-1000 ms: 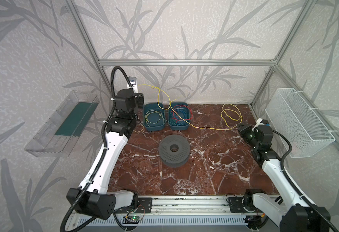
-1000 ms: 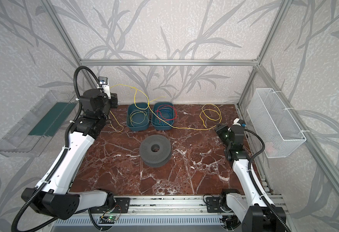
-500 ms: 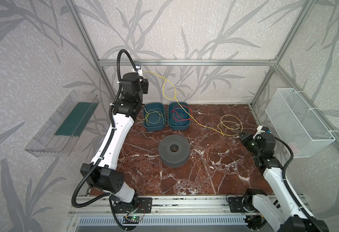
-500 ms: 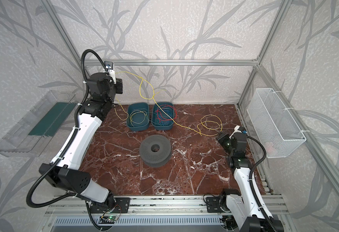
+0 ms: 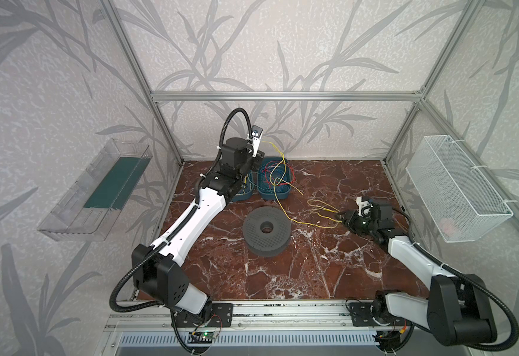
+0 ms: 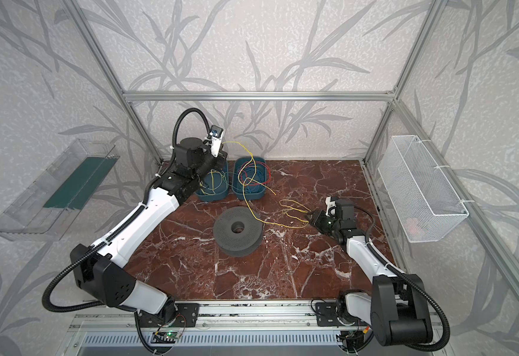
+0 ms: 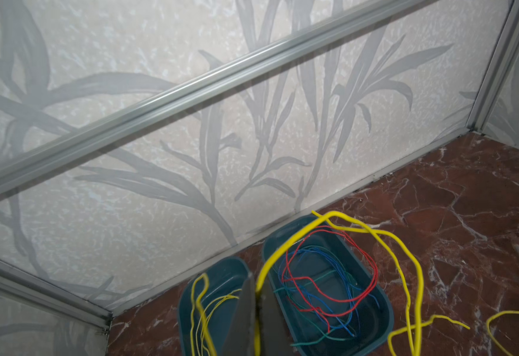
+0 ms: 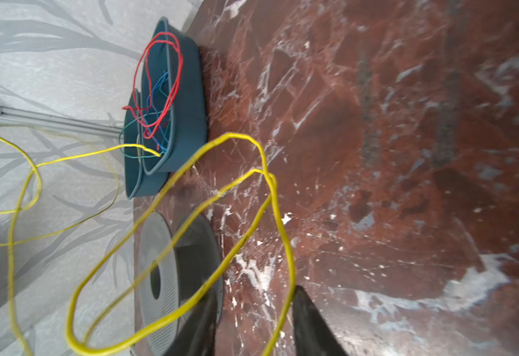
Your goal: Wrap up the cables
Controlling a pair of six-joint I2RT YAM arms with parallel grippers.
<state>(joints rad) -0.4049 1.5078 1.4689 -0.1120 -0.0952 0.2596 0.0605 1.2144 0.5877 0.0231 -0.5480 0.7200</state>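
The yellow cable (image 5: 295, 221) is strung right across the cell. One end is pinched up in the air over the two teal bins. From there it drops past the right bin (image 6: 253, 195) and skims the edge of the grey spool (image 5: 253, 222); can't tell if it touches. Then it runs over the marble table (image 5: 329, 271) and bunches into a couple of loose loops on the right side. The spool lies flat mid-table, hole up.

Left gripper (image 7: 255, 296) is clamped together on the cable. In the left wrist view the yellow strand comes straight out from between the fingers (image 7: 242, 308), raised above the bins. Right gripper (image 8: 255, 291) sits low near the table with its fingers (image 8: 310, 320) apart. The loops pass through the gap, and I can't tell if they touch either finger.

The right bin has a tangle of red, blue and green wires (image 6: 252, 178). The left bin (image 6: 212, 195) has more thin yellow wires (image 6: 213, 182). The bins sit side by side near the back wall. There's also a white mesh basket (image 5: 455, 197) on the right wall and a clear tray (image 5: 98, 191) on the left wall.
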